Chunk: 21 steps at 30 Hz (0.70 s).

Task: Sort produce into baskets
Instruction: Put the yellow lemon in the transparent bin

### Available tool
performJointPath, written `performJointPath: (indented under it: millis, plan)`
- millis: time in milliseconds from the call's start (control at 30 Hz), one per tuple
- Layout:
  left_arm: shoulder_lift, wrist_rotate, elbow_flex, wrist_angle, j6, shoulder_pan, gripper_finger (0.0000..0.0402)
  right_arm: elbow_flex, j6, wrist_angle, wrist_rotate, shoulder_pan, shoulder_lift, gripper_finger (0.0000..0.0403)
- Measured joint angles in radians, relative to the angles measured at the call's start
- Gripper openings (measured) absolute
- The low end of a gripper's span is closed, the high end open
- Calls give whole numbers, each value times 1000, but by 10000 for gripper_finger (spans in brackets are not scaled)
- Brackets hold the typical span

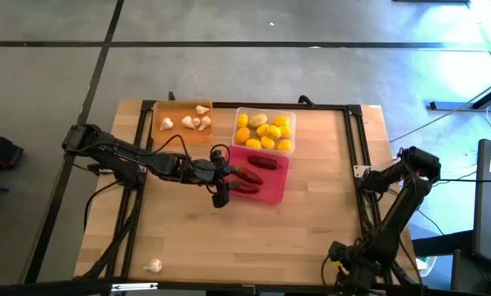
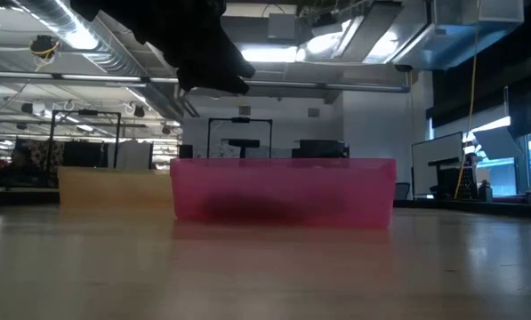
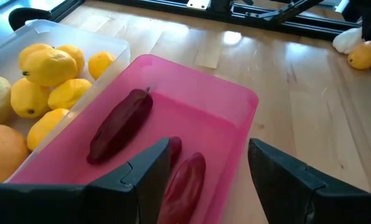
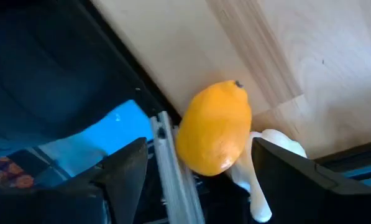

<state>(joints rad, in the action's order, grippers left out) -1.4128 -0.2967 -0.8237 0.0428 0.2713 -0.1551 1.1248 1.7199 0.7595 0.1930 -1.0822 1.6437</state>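
We see left gripper (image 1: 225,182) gaping empty over pink tray (image 1: 271,191), its chilies (image 1: 264,163) partly hidden by the fingers; lemons (image 1: 265,131) in clear tray (image 1: 238,115); right gripper (image 4: 197,168) open, lemon (image 4: 215,127) below fingers, cut off in high view; no writing readable.

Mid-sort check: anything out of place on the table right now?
Yes. One garlic bulb lies alone near the table's front left corner, far from the orange tray holding the others. By the right end effector, a lemon and another bulb sit at the table edge, unsorted.
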Motion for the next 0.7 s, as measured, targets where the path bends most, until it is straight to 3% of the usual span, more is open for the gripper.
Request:
performJointPath:
  millis: [400, 700]
  plan:
    - [0, 0, 0, 0, -19, 0, 210, 0, -24, -11, 88, 2, 116, 280]
    - [0, 0, 0, 0, -19, 0, 210, 0, -68, -2, 89, 3, 166, 273]
